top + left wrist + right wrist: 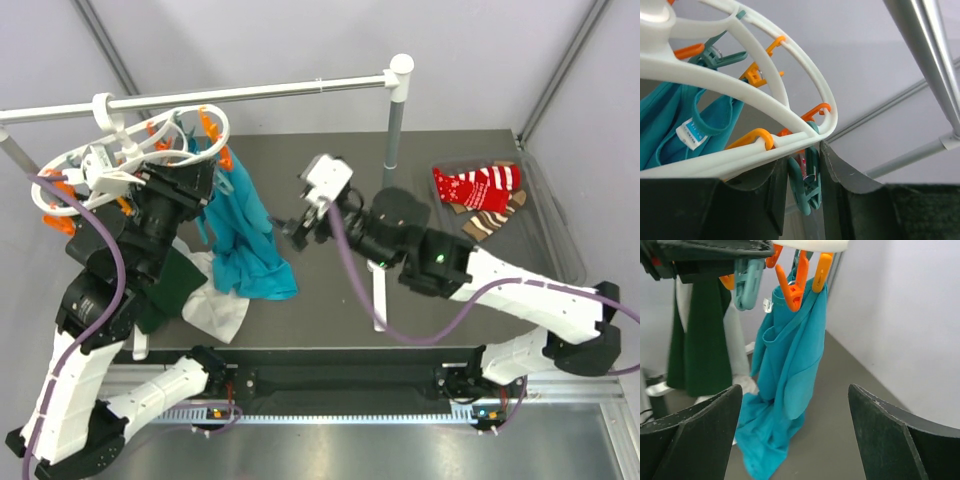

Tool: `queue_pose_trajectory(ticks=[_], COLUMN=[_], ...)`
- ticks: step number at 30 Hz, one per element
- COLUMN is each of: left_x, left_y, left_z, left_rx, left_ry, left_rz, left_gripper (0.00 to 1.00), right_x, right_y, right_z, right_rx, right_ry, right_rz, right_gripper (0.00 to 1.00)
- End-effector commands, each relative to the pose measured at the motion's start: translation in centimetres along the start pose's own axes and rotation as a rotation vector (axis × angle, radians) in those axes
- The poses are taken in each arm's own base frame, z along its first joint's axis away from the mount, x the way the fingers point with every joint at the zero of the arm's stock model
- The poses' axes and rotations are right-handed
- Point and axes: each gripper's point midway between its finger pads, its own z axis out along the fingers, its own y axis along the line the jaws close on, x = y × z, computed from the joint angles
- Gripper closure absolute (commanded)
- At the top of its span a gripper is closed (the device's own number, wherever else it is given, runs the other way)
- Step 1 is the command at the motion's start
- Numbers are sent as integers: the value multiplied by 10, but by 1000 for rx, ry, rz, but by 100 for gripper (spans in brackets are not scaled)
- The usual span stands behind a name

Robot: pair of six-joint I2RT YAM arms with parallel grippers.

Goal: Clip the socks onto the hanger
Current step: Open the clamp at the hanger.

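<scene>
White plastic of the hanger (715, 80) hangs from the long rail (250, 92) at the far left of the dark table (330, 330), already carrying the big teal garment (245, 240). The socks (480, 195) lie well apart from it, heaped in a clear tray (560, 235) at the far right, none clipped yet.

The step in hand looks like readying a peg while the other arm reaches toward the hanger. To do it well, the ring should be held level and kept from swinging, and the right arm should go on to the hanger, beside the left gripper, and close there.

The left arm reaches up and back, and the left gripper (805, 150) has its fingers drawn close on either side of a teal clothespin (807, 187) below the rim, apparently pinching it. The right arm stretches across mid-table toward the garment; the right gripper (795, 440) is spread wide and empty.
</scene>
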Motion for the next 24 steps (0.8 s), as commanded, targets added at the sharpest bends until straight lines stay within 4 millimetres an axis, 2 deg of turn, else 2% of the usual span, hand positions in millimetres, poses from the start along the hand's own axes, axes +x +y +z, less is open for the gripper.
queue_pose_trajectory(ticks=[1,3,6,7,8,10,12,16,17,19,21,24], left_x=[4,11,14,12,14,13,11,5,5,4,6,7], left_y=[-24,-32,-39,-42,-44,-46,-47,-46,-46,-47,-48,-49], left_z=[-1,-6,-11,-12,-14,-15,-17,-20,-21,-21,-19,-19], left_rx=[161,234,298,317,337,351,351,344,346,346,348,352], left_ry=[6,28,30,18,27,26,25,10,10,7,14,23], left_rz=[54,82,96,96,101,113,120,121,123,124,127,136], left_gripper=[100,100,100,100,100,100,100,100,100,100,100,100], right_x=[-13,-20,-51,-48,-63,-70,-72,-69,-73,-69,-78,-72], right_y=[16,19,28,32,33,37,36,33,32,31,29,28], right_z=[-28,-34,-39,-33,-33,-18,0,22,25,35,38,48], right_rx=[-217,-284,-433,-460,-504,-539,-538,-551,-551,-542,-542,-527], right_ry=[33,15,-108,-106,-132,-137,-143,-134,-151,-146,-167,-156], right_rz=[254,344,438,452,457,445,453,495,499,506,503,510], right_gripper=[15,15,15,16,16,17,17,20,21,23,25,30])
